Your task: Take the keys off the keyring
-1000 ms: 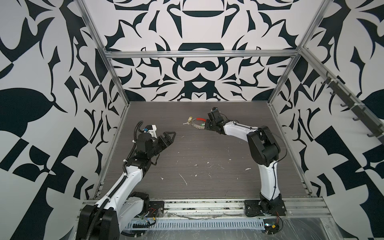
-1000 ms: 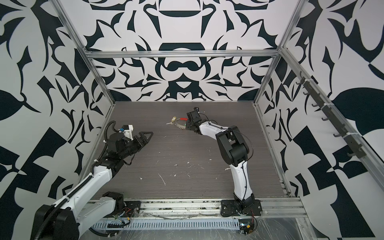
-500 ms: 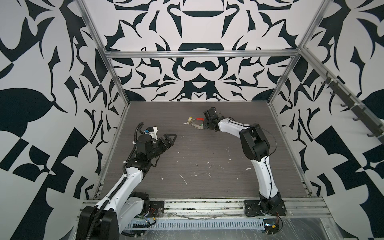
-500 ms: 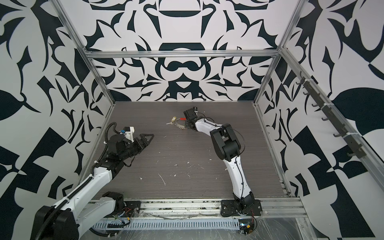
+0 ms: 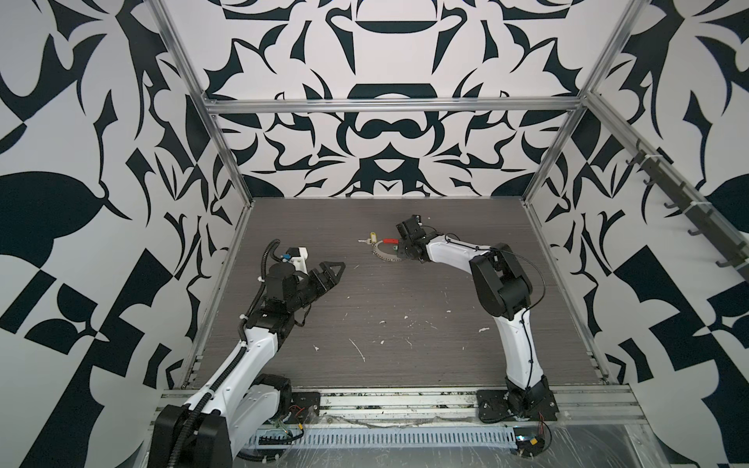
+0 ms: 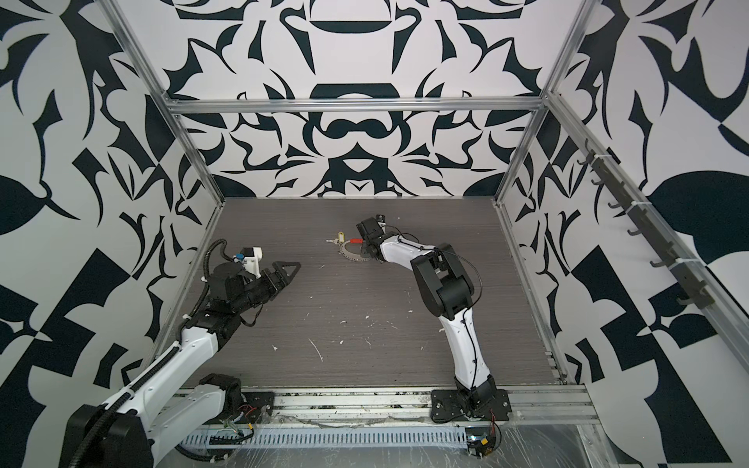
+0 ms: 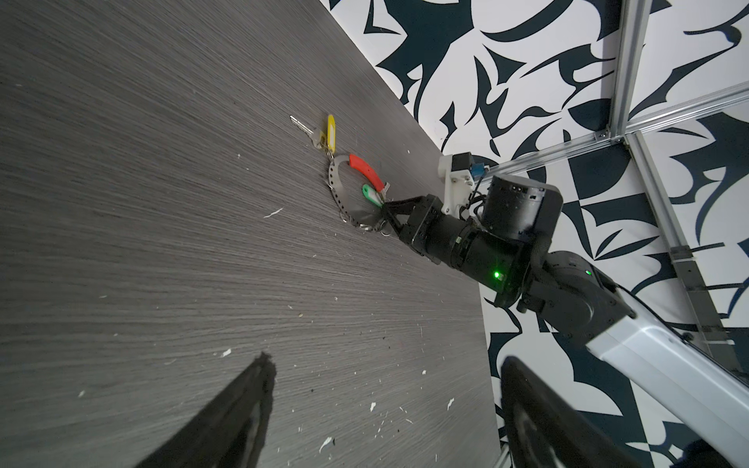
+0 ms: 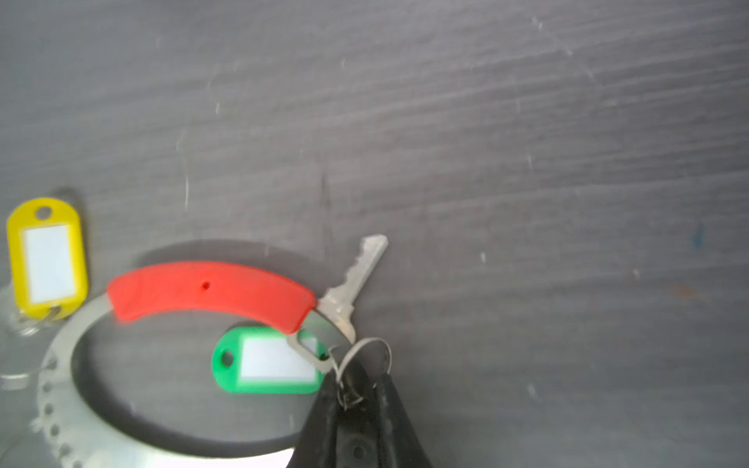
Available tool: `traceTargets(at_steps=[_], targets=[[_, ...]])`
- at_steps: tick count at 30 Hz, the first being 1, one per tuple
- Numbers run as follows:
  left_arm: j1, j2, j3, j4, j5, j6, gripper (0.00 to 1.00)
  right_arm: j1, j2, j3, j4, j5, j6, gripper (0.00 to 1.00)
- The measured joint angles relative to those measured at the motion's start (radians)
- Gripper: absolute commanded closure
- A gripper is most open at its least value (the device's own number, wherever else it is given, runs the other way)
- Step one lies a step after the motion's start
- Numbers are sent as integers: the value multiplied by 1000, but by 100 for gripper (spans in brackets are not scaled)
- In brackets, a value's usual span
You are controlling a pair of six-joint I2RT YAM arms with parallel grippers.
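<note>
The keyring (image 8: 50, 389), a silver hoop with a perforated arc and a red sleeve (image 8: 210, 289), lies flat at the table's far middle in both top views (image 5: 383, 256) (image 6: 352, 256). The yellow key (image 8: 48, 257) (image 5: 373, 236) hangs at the hoop's left end. The green key (image 8: 267, 366) (image 7: 369, 193) lies inside the hoop, its metal blade (image 8: 356, 279) pointing outward. My right gripper (image 8: 356, 385) (image 7: 385, 207) is shut on the green key's small silver loop. My left gripper (image 5: 335, 269) (image 7: 385, 389) hovers open and empty, well to the left of the keyring.
White scraps (image 5: 358, 350) dot the grey table's (image 5: 405, 291) near half. Aluminium frame posts (image 5: 227, 154) and patterned walls close in the table on three sides. A rail of hooks (image 5: 689, 219) runs along the right wall.
My right gripper has moved down at the hoop's right end and closed on the green key's silver loop. The left arm has edged slightly forward, still open.
</note>
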Motion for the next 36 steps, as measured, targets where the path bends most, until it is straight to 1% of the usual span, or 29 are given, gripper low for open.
traceTargets(at_steps=[3, 8, 14, 16, 19, 21, 23, 26, 28, 33, 36], targets=[[0, -17, 0, -3, 6, 0, 10, 21, -67, -80, 19, -16, -18, 93], [0, -47, 0, -10, 15, 0, 10, 80, -200, -219, 39, -84, -62, 100], [0, -60, 0, -22, 28, 0, 10, 172, -388, -413, 48, -198, -149, 100], [-1, -60, 0, -22, 34, 0, 10, 205, -441, -462, 36, -237, -179, 96], [-1, -60, 0, -23, 40, 0, 10, 246, -505, -520, 23, -251, -193, 81], [-1, -60, 0, -24, 42, 0, 10, 261, -541, -556, 23, -239, -177, 77], [-1, -63, 0, -29, 42, 0, 10, 260, -563, -574, 29, -208, -143, 76], [-1, -76, 0, -32, 41, 0, 9, 255, -564, -564, 50, -116, -88, 73], [-1, -89, 0, -34, 40, 0, 9, 251, -540, -525, 48, -60, -58, 68], [-1, -120, 0, -40, 37, 0, 9, 236, -380, -294, 28, 59, -10, 64], [-1, -134, -3, -49, 34, 0, 9, 226, -292, -189, 3, 101, 23, 63]])
